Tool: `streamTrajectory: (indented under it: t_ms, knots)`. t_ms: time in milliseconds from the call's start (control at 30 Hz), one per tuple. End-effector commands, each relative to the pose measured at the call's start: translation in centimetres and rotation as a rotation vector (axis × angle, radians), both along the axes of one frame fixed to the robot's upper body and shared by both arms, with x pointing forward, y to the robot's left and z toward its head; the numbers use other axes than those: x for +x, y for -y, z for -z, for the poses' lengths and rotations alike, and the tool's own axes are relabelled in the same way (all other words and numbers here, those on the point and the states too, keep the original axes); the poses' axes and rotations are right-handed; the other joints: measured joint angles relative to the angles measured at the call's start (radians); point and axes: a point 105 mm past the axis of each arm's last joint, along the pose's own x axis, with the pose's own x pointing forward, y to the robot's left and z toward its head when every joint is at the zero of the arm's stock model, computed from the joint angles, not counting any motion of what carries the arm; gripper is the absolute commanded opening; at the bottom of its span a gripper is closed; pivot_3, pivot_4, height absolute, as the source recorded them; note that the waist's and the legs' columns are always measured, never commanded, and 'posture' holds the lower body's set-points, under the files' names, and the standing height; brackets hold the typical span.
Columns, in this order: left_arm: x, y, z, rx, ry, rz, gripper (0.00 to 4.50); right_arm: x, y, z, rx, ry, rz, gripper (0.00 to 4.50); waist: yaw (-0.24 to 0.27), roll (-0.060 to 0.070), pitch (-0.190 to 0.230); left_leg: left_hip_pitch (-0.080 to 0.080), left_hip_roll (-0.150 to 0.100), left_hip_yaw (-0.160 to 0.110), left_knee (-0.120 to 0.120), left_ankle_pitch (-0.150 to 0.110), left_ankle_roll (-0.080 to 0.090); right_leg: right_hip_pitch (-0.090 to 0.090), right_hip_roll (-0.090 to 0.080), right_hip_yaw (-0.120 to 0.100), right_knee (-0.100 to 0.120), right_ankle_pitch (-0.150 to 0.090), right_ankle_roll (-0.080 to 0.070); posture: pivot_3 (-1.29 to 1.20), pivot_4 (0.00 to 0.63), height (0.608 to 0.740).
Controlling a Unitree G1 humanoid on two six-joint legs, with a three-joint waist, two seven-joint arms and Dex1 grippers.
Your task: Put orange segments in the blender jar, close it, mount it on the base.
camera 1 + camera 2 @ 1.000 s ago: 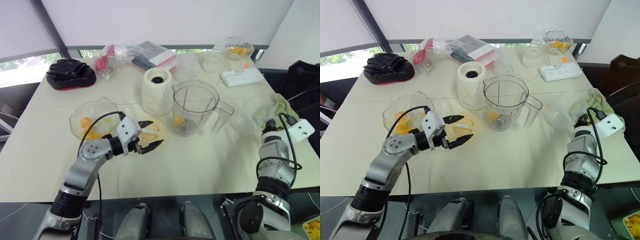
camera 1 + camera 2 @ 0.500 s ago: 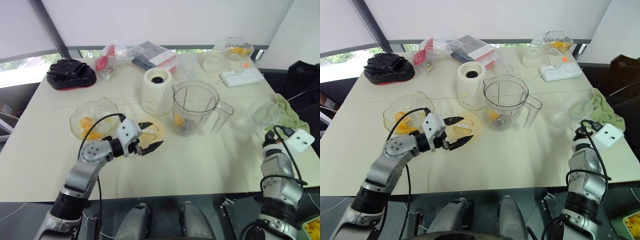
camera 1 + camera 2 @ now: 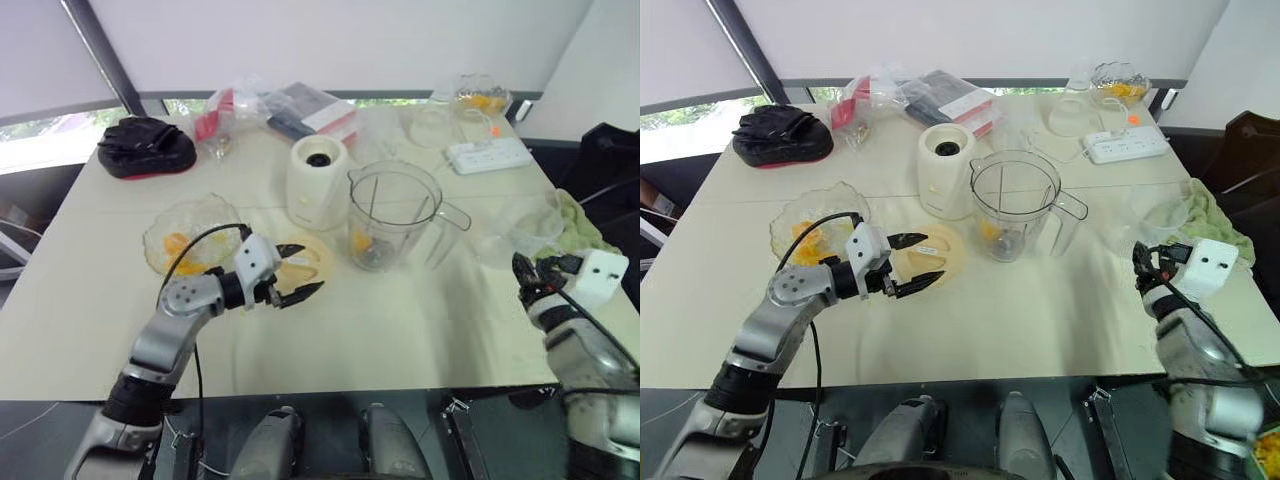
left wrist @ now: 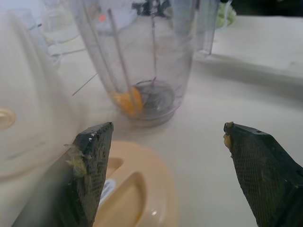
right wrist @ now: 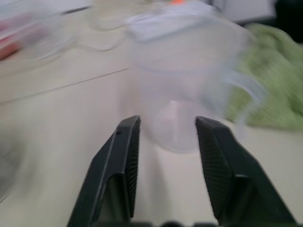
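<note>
Orange segments [image 3: 178,255] sit in the crinkled clear bowl [image 3: 190,236] on the table's [image 3: 400,330] left side, and one piece [image 4: 127,101] lies at the bottom of the blender jar [image 3: 390,218], which stands uncovered just beside the base [image 3: 318,182]. The left gripper [image 3: 297,272] hovers wide open, empty, over the pale-yellow lid [image 3: 312,262]. The right gripper [image 5: 165,142], fingers partly apart and holding nothing, faces a clear cup [image 3: 1165,214] by a green cloth [image 3: 1213,220].
</note>
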Motion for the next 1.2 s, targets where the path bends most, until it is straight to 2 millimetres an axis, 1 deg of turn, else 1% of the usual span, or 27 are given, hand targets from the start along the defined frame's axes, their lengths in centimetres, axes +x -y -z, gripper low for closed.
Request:
streamTrajectory:
  t_ms: [33,100,167,267,333,433,600,700,800,867,933,1000,1200]
  knots:
    - [1.0,-1.2,-1.4,0.027,0.049,0.004,3.89,-2.2,-2.5,-2.9,-0.073,0.024,-0.262,1.88,0.001,-0.001,0.000,0.000,0.000,0.000,0.000,0.000,0.000,0.000,0.000,-0.001,0.000,0.000,0.000,0.00,0.150,0.740]
    - [1.5,-1.8,-1.5,0.063,0.044,0.018,3.89,-3.4,-3.0,-3.1,-0.099,-0.016,-0.351,1.88,0.000,-0.001,0.000,0.001,0.001,-0.002,0.000,0.000,0.000,0.002,0.001,-0.002,-0.001,0.000,0.000,0.00,0.150,0.740]
    - [1.9,-2.3,-1.4,0.102,0.040,0.033,3.89,-4.3,-3.7,-3.4,-0.086,-0.045,-0.426,1.88,-0.001,-0.002,0.000,0.001,0.001,-0.002,0.001,0.000,0.000,0.003,0.000,-0.002,-0.001,0.000,0.000,0.00,0.150,0.740]
    - [2.4,-3.0,-1.0,0.180,0.015,0.086,3.89,-5.6,-5.4,-3.6,-0.102,-0.096,-0.560,1.88,-0.001,-0.002,0.001,0.002,0.000,-0.002,0.001,0.000,0.001,0.004,0.000,-0.002,-0.001,0.000,0.000,0.00,0.150,0.740]
    - [2.5,-3.5,-0.7,0.224,-0.009,0.124,3.89,-6.1,-6.5,-3.8,-0.123,-0.116,-0.631,1.88,-0.001,-0.002,0.001,0.002,0.001,-0.002,0.001,0.000,0.001,0.004,0.000,-0.002,-0.001,0.000,0.000,0.00,0.150,0.740]
    - [3.1,-4.1,-0.5,0.288,-0.031,0.172,3.89,-6.2,-8.0,-4.5,-0.156,-0.120,-0.716,1.88,0.001,-0.003,0.001,0.002,0.000,-0.002,0.002,-0.001,0.001,0.005,0.000,-0.003,-0.002,0.000,0.000,0.00,0.150,0.740]
    - [4.2,-4.6,-0.3,0.411,-0.027,0.256,3.89,-5.7,-10.4,-6.0,-0.193,-0.083,-0.808,1.88,0.002,-0.006,0.003,0.001,0.000,-0.003,0.004,-0.001,0.001,0.006,-0.001,-0.004,-0.002,0.000,0.000,0.00,0.150,0.740]
    - [5.1,-4.5,-0.2,0.477,-0.027,0.305,3.89,-5.3,-11.2,-6.9,-0.208,-0.047,-0.839,1.88,0.005,-0.007,0.004,0.001,0.000,-0.004,0.004,-0.001,0.002,0.006,-0.001,-0.005,-0.002,0.000,0.000,0.00,0.150,0.740]
    - [6.0,-4.5,-0.4,0.532,-0.017,0.336,3.89,-5.2,-12.1,-7.4,-0.218,-0.026,-0.859,1.88,0.016,-0.011,0.006,0.000,0.000,-0.004,0.005,-0.001,0.002,0.006,-0.001,-0.006,-0.003,0.000,0.000,0.00,0.150,0.740]
    - [6.7,-4.1,-0.7,0.551,-0.011,0.349,3.89,-5.3,-12.4,-7.7,-0.216,-0.006,-0.859,1.88,0.020,-0.012,0.007,0.000,0.000,-0.004,0.005,-0.001,0.002,0.005,-0.001,-0.006,-0.003,0.000,0.000,0.00,0.150,0.740]
    - [7.3,-3.6,-0.8,0.578,0.001,0.354,3.36,-5.4,-12.7,-7.7,-0.210,-0.001,-0.856,1.94,0.023,-0.015,0.008,-0.001,0.000,-0.004,0.005,-0.001,0.002,0.004,-0.001,-0.006,-0.003,0.000,0.000,0.00,0.150,0.740]
    - [7.7,-3.3,-0.8,0.600,0.008,0.360,2.58,-5.7,-12.9,-7.7,-0.210,-0.003,-0.850,1.94,0.023,-0.016,0.008,-0.002,0.000,-0.004,0.006,-0.001,0.002,0.005,-0.002,-0.007,-0.003,0.000,0.001,0.00,0.150,0.740]
    - [8.2,-2.1,-0.1,0.656,-0.002,0.379,2.58,-6.3,-13.3,-7.3,-0.210,-0.006,-0.824,1.94,0.021,-0.017,0.009,-0.002,-0.001,-0.003,0.006,-0.002,0.004,0.005,-0.001,-0.007,-0.002,0.000,0.001,0.00,0.150,0.740]
